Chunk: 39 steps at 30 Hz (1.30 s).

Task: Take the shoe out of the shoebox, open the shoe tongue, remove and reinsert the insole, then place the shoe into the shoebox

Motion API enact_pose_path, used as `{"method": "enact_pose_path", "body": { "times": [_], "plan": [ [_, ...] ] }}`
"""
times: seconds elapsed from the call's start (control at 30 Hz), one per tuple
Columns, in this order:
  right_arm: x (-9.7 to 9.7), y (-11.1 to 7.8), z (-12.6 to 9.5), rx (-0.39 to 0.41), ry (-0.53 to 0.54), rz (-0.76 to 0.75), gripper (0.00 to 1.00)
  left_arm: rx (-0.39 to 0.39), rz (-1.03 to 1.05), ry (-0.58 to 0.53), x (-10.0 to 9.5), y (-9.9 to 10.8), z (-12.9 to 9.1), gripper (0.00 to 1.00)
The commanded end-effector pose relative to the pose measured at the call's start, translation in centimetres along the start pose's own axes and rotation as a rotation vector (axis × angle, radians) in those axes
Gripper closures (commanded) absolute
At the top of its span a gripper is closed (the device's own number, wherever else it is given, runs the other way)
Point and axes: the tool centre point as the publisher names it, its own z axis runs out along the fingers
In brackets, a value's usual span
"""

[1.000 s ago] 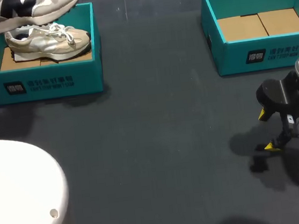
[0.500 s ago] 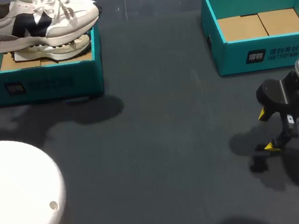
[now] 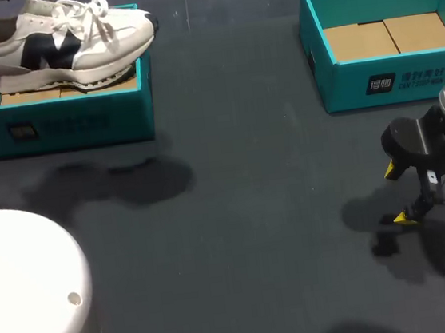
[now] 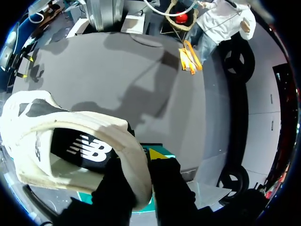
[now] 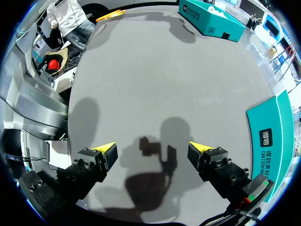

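Left claw (image 4: pixel 140 162) pinched shoe (image 3: pixel 63 40) heel rim, over shoebox (image 3: pixel 65 124), toe past its edge; rt claw (image 5: pixel 153 157) spread above open surface (image 3: pixel 252 211).

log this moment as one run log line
step: take shoe out | left gripper: shut on shoe heel, above left shoebox | right gripper: open, low over table

The dark grey desk (image 3: pixel 244 212) has two blue-green boxes on it, the left shoebox (image 3: pixel 120 118) and the right shoebox (image 3: pixel 342 84), well apart.
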Motion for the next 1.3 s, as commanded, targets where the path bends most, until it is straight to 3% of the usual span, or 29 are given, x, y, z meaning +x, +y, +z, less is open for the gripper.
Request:
{"method": "enact_pose_path", "body": {
  "times": [0.03,0.23,0.8,0.83,0.97,1.3],
  "plan": [
    [0.2,0.0,0.0,0.002,-0.003,0.000,0.00,-0.098,-0.004,0.012,-0.9,-5.5,0.0,1.00],
    [0.2,0.0,0.0,0.002,-0.003,0.000,0.00,-0.022,0.019,-0.023,-3.2,-9.9,0.4,1.00],
    [0.2,0.0,0.0,0.002,-0.003,0.000,0.00,-0.021,-0.011,-0.002,-3.4,-10.0,1.1,1.00],
    [0.2,0.0,0.0,0.002,-0.003,0.000,0.00,0.018,-0.016,0.006,-3.6,-10.1,1.6,1.00],
    [0.2,0.0,0.0,0.002,-0.003,0.000,0.00,0.076,-0.002,0.007,-5.4,-11.6,2.7,1.00],
    [0.2,0.0,0.0,0.002,-0.003,0.000,0.00,0.069,0.043,0.065,-10.4,-16.4,4.9,1.00]
  ]
}}
